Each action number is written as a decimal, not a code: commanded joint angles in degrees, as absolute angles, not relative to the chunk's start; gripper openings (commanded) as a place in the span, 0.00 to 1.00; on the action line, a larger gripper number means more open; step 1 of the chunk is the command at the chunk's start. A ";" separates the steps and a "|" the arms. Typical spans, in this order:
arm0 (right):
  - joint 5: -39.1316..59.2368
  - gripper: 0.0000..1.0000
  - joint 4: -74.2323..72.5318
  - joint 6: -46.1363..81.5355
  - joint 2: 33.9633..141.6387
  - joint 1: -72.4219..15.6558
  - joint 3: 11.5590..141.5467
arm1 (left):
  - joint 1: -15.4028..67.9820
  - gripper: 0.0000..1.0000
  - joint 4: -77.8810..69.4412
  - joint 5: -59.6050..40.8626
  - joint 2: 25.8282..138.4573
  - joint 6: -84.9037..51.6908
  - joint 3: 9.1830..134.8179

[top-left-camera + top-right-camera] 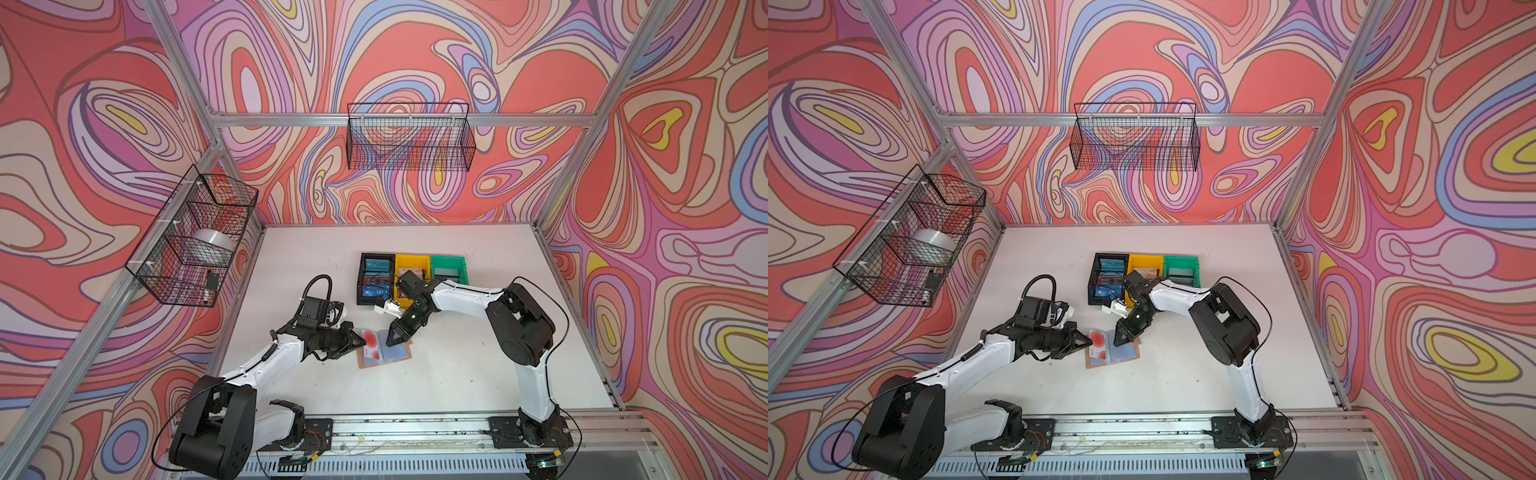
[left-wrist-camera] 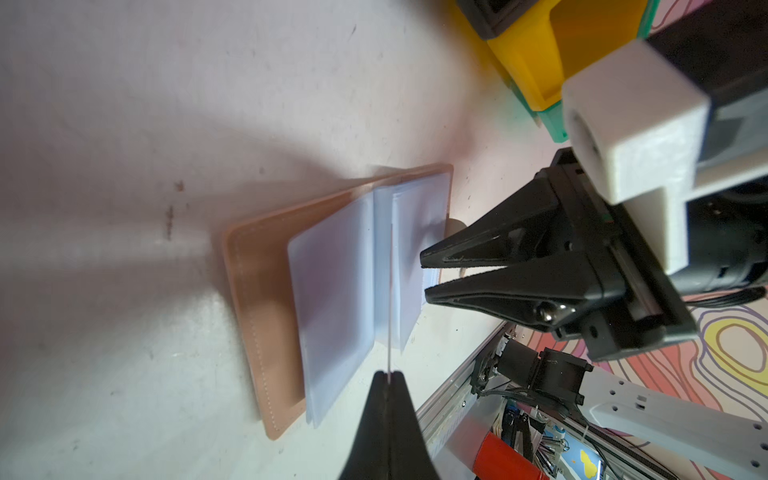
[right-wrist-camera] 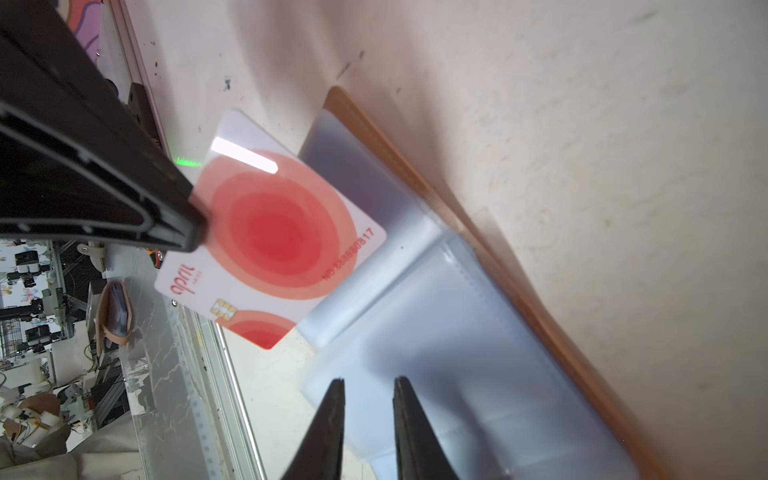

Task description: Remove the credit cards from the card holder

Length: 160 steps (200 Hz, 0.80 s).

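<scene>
A white card bears red concentric circles; the card holder is tan, with bluish-clear sleeves.

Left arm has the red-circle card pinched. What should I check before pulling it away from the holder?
1. Grip: left gripper shut on the pale card at its edge: ok.
2. Card free of the clear sleeve: cannot tell; one card edge overlaps the page in the right wrist view.
3. Hold-down: right gripper securing the card holder: cannot tell; its jaws stand narrowly apart at the sleeves.
4. Holder lying open on the table: ok.
5. More cards left in the holder: cannot tell.
</scene>
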State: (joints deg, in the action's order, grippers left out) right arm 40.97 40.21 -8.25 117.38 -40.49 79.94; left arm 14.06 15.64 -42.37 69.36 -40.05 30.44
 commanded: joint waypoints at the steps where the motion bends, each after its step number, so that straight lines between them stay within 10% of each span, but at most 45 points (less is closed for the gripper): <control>1: 41.20 0.24 42.73 -9.97 114.55 -40.44 81.85 | 13.53 0.00 20.79 -41.75 67.51 -38.15 32.73; 160: 77.01 0.50 57.71 -18.46 111.72 -23.99 88.66 | 13.63 0.00 -4.03 -60.93 68.54 -42.13 38.22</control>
